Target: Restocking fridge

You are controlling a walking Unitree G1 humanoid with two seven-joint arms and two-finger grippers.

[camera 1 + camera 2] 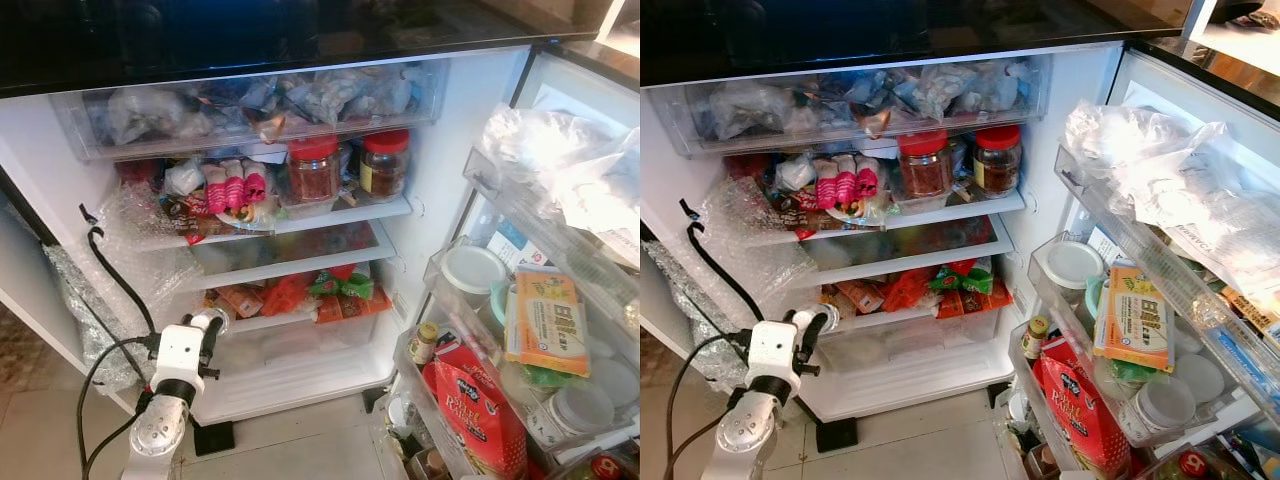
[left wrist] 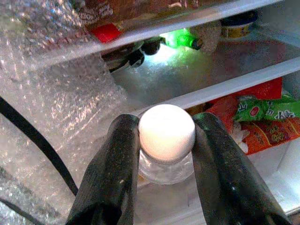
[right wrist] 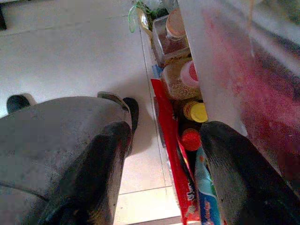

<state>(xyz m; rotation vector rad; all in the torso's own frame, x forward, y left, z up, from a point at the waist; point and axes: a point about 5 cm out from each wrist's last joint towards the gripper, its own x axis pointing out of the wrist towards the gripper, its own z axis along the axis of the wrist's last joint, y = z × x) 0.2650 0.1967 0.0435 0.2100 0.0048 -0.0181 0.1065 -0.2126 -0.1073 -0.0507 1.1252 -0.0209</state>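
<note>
Left wrist view: left gripper [image 2: 166, 140] jaws clamp white-capped bottle [image 2: 166, 136]; right gripper [image 3: 164, 154] jaws apart.

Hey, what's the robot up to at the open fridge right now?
The robot is restocking the open fridge. Its left pincer is shut on a small clear bottle with a white cap, holding it at the fridge's lower left, next to the bubble wrap and in front of the lower shelves. The right pincer hangs open down by the door bins, above the floor, holding nothing.
</note>
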